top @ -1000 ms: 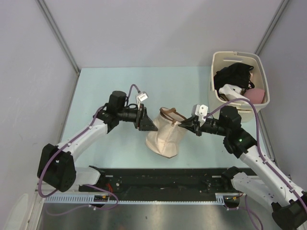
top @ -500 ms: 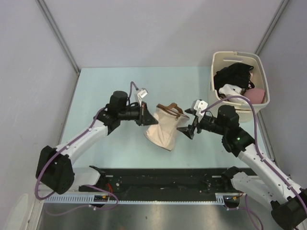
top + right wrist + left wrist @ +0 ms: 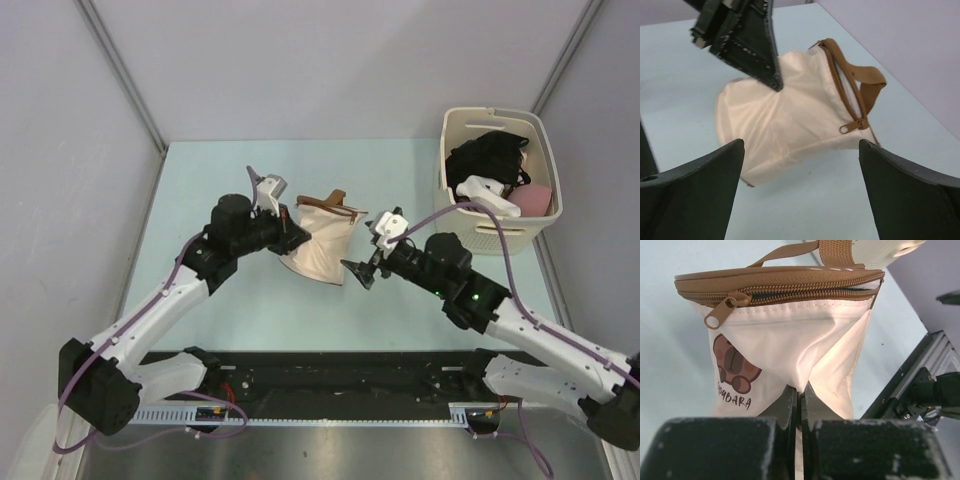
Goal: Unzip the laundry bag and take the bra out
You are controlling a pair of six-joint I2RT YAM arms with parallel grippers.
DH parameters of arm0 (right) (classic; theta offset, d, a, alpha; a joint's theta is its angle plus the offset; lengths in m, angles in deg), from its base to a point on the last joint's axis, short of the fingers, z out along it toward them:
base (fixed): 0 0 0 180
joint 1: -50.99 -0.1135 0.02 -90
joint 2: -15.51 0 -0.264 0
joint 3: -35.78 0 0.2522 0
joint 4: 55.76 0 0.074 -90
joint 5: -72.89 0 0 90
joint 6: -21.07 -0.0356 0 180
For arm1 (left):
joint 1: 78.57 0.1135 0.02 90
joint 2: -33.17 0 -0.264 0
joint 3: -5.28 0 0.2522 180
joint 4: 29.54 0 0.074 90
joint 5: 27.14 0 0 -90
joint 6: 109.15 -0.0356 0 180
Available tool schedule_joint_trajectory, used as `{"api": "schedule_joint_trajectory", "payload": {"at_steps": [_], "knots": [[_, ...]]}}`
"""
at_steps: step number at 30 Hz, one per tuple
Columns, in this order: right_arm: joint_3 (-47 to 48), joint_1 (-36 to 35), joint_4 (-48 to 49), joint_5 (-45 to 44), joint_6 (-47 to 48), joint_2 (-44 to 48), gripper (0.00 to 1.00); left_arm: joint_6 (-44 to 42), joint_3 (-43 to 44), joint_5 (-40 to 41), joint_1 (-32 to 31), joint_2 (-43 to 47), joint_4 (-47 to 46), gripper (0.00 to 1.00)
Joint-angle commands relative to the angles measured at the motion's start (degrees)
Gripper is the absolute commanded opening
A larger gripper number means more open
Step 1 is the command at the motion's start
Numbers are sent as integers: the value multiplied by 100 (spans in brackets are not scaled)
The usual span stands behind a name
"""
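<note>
Mid-frame, the left gripper (image 3: 800, 394) pinched the laundry bag (image 3: 790, 340) tight to hold it steady, so the wide-open right gripper (image 3: 799, 150) could reach the zipper pull (image 3: 845, 128)

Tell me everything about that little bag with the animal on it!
The laundry bag is soft cream cloth, crumpled, held tilted above the pale blue table. Brown zipper trim circles its rim, with a dangling zipper pull, a brown strap handle and a brown animal print. The left gripper pinches a fold of its side.
</note>
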Motion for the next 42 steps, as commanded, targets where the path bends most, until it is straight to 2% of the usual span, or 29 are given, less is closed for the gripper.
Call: {"api": "schedule_joint_trajectory", "payload": {"at_steps": [1,6,11,15,20,25,29,32,33,35,38,39,40,42], "knots": [[493,-325,861,-1372,617,-659,100,-223,46,434,-98,231,100,1],[723,-414,1511,-1303,785,-1248,97,-171,-95,469,-98,328,74,1],[1231,-396,1723,-1101,785,-1837,94,-241,-130,469,-124,398,127,1],[1706,-273,1451,-715,680,-2373,86,-320,-113,513,-116,468,215,0],[1857,-89,1223,-425,513,-2726,80,-381,-51,592,-124,574,311,1],[1866,78,985,-20,249,-2831,82,-399,-60,522,-124,592,268,0],[1857,105,941,208,222,-2928,79,-381,-25,495,-142,592,259,0],[1857,114,993,244,205,-2998,67,-399,54,513,-168,583,355,1],[1857,114,1028,253,205,-3025,57,-408,72,522,-177,583,381,1],[1857,114,1090,323,205,-3051,47,-417,107,539,-186,600,417,1],[1857,140,1099,533,249,-3078,23,-408,98,592,-195,680,461,0],[1857,166,1099,734,266,-3078,4,-408,107,609,-195,688,470,0],[1857,192,1099,823,275,-3069,0,-425,124,609,-195,688,504,0],[1857,245,1003,946,345,-3034,0,-451,308,601,-195,671,758,0]]}}
